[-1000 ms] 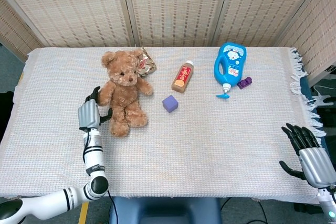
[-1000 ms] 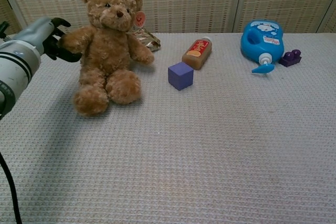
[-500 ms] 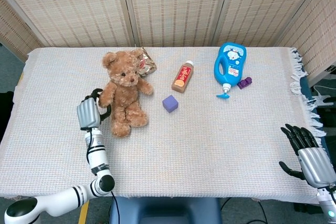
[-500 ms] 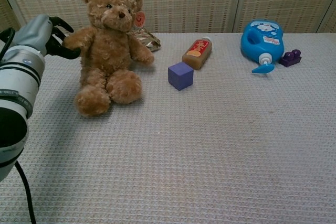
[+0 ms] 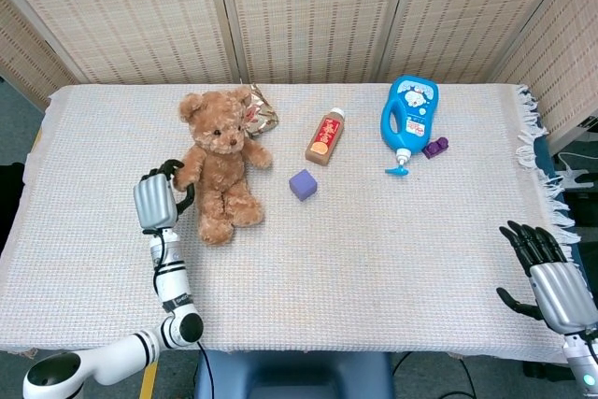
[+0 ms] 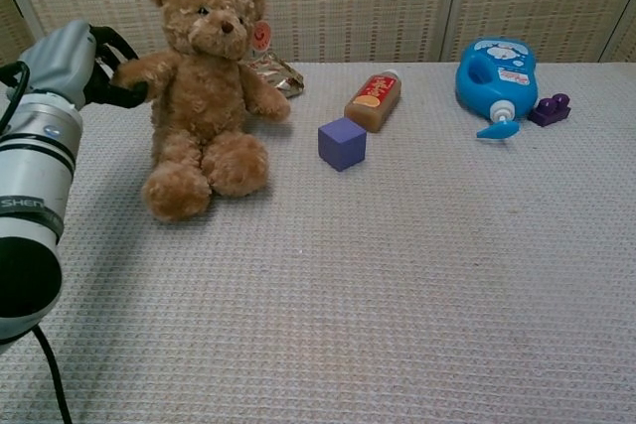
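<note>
The left hand (image 5: 157, 199) closes its dark fingers (image 6: 117, 94) around one arm of the brown plush teddy bear (image 5: 220, 162), which sits upright on the pale woven tablecloth (image 5: 374, 249) toward its left side. The grey forearm shows the letters "SHEN" in the chest view, the rest cut off. A round orange tag at the bear's ear carries print too small to read. A crinkled foil snack packet (image 6: 273, 71) lies behind the bear, partly hidden. Near the bear's feet sits a small purple cube (image 5: 302, 184), then a brown bottle with a red label (image 5: 323, 138) lying flat, its writing illegible. A blue detergent jug (image 5: 408, 114) lies beside a dark purple toy brick (image 5: 434, 147). The right hand (image 5: 549, 277) hovers with fingers spread and nothing in them at the table's near right edge, seen only from the head view.
</note>
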### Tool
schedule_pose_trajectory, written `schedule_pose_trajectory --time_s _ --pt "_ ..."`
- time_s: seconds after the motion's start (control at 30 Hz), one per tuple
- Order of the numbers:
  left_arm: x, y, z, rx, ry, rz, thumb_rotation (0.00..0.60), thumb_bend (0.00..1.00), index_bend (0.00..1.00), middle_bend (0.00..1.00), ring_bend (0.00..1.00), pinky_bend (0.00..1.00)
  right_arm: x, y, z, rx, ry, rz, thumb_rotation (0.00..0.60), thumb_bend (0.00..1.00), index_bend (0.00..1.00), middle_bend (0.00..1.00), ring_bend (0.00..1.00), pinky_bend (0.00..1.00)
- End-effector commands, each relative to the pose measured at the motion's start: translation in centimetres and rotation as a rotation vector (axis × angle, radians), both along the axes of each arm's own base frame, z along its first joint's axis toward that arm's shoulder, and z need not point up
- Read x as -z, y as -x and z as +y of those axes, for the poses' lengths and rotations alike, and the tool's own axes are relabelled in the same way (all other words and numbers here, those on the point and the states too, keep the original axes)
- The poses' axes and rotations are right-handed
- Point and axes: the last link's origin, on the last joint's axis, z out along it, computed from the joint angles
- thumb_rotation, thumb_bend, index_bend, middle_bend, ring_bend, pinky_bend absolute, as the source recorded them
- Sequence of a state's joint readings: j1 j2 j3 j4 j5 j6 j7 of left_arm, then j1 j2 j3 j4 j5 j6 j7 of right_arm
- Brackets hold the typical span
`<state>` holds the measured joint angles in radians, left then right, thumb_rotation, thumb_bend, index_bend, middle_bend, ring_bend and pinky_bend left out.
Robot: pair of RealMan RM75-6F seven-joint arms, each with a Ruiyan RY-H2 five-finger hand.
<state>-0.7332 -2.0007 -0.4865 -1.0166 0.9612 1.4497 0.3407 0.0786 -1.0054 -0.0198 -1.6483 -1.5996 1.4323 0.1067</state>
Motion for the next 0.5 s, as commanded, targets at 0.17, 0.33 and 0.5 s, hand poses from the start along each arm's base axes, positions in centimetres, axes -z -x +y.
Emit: schedule_pose_trajectory --time_s 0.17,0.33,0.5 --pt "0.18 0.43 -0.28 -0.020 0.047 -0.003 0.600 0.38 0.44 0.57 0.46 0.47 0.04 -0.01 0.00 0.001 -0.001 0.002 0.600 0.13 0.00 0.01 0.00 0.03" --pt "-0.16 0.16 -0.32 0.034 -0.007 0.000 0.600 0.38 0.44 0.57 0.46 0.47 0.01 0.00 -0.07 0.004 0.002 0.002 0.600 0.13 0.00 0.01 0.00 0.03" --pt "0.54 0.44 -0.52 0.004 0.080 0.005 0.600 0.38 0.45 0.58 0.46 0.47 0.04 -0.01 0.00 0.003 -0.003 0.004 0.600 0.13 0.00 0.01 0.00 0.03"
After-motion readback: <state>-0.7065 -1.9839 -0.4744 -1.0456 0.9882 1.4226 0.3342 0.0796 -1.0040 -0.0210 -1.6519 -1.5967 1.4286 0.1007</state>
